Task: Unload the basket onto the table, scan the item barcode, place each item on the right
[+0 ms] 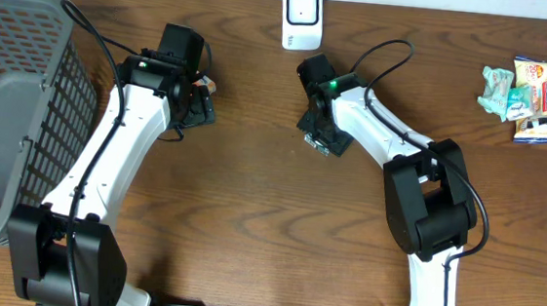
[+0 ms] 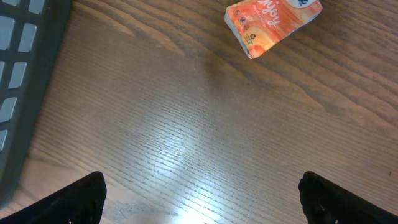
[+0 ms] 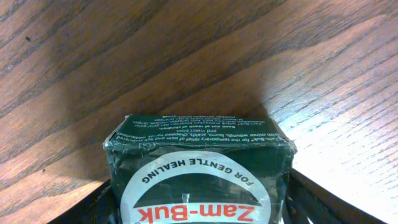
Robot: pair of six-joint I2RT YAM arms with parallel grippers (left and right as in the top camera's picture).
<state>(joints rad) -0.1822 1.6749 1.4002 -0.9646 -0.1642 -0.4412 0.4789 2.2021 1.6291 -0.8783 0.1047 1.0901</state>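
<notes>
A dark green Zam-Buk box (image 3: 199, 165) fills the gap between the fingers of my right gripper (image 3: 199, 208), which have not yet closed on it. From overhead the box (image 1: 325, 140) rests low on the wooden table, below the white scanner (image 1: 302, 16) at the back edge. My left gripper (image 2: 202, 199) hangs open over bare wood with nothing between its fingers. An orange packet (image 2: 273, 22) lies flat on the table just beyond it. In the overhead view the left gripper (image 1: 197, 108) is at mid-left.
A grey mesh basket (image 1: 13, 103) fills the far left, and its wall (image 2: 25, 81) also edges the left wrist view. Several snack packets (image 1: 532, 95) lie at the far right. Both arms' bases stand at the front edge.
</notes>
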